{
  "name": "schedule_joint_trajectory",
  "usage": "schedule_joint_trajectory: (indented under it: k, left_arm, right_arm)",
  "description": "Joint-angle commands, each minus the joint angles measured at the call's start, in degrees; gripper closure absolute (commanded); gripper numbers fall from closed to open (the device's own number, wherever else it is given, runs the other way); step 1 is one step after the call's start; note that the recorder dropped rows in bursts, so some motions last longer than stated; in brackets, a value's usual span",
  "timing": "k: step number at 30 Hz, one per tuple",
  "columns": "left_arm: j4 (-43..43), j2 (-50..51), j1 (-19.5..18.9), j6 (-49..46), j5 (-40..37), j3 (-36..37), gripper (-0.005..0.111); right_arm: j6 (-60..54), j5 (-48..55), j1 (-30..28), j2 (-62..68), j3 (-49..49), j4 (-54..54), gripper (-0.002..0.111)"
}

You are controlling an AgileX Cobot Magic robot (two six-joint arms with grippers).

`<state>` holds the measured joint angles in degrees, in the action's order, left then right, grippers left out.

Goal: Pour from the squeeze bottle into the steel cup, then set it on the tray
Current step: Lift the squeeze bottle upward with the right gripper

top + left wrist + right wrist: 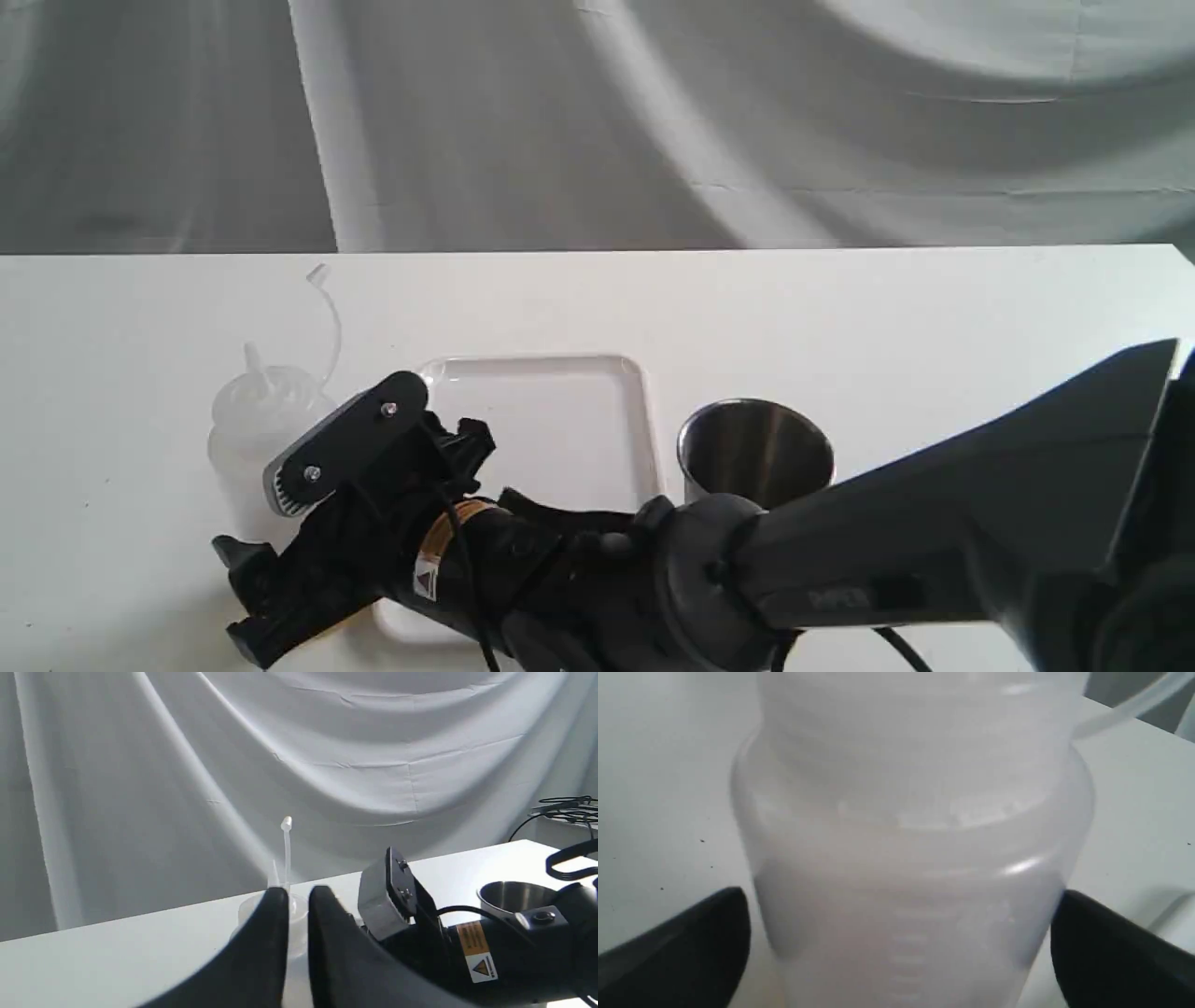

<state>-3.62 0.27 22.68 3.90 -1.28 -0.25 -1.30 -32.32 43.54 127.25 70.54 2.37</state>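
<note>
1. Bottle fills the right wrist view. It stands upright on the bench, left of the tray. The cup stands just right of the tray.
2. Right tool is spread, one finger on each side of the bottle below its shoulder. The walls look undented. Cannot tell whether the pads touch.
3. Risk: soft wall, and the cap is off on its strap. Too hard a squeeze would push the contents out of the nozzle before it reaches the cup.
4. Risk: the smooth plastic may slip or pivot between the fingers when tipped.
5. Risk: the way to the cup crosses the tray, so drips could land there. The cup sits close against the arm, and a sweep could knock it.
6. Pose: right arm reaches low across the bench from the right, over the tray's near edge, with the wrist rolled.
7. Left tool is nearly pressed together and holds nothing. It points towards the bottle.
</note>
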Motion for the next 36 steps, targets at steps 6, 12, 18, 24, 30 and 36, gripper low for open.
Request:
schedule_joint_trajectory:
  k: [6, 12, 18, 24, 30, 36]
  left_arm:
    - [-0.2, -0.3, -0.1, 0.0, 0.6, 0.3, 0.098]
    - [-0.2, -0.3, -0.1, 0.0, 0.6, 0.3, 0.098]
    - [-0.2, -0.3, -0.1, 0.0, 0.6, 0.3, 0.098]
    - [-0.2, -0.3, -0.1, 0.0, 0.6, 0.3, 0.098]
    - [-0.2, -0.3, -0.1, 0.0, 0.6, 0.3, 0.098]
    - [-0.2, -0.3, -0.1, 0.0, 0.6, 0.3, 0.098]
  right_arm:
    - [0.1, -2.1, -0.2, 0.3, 0.3, -0.2, 0.023]
    - [0.1, -2.1, -0.2, 0.3, 0.3, -0.2, 0.025]
    - [0.2, 0.5, -0.2, 2.0, 3.9, 0.5, 0.025]
    - [1.3, 3.7, -0.1, 2.5, 6.0, 0.5, 0.025]
    - [2.1, 3.6, -0.2, 2.5, 6.0, 0.5, 0.028]
    - [2.2, 6.0, -0.2, 2.5, 6.0, 0.7, 0.041]
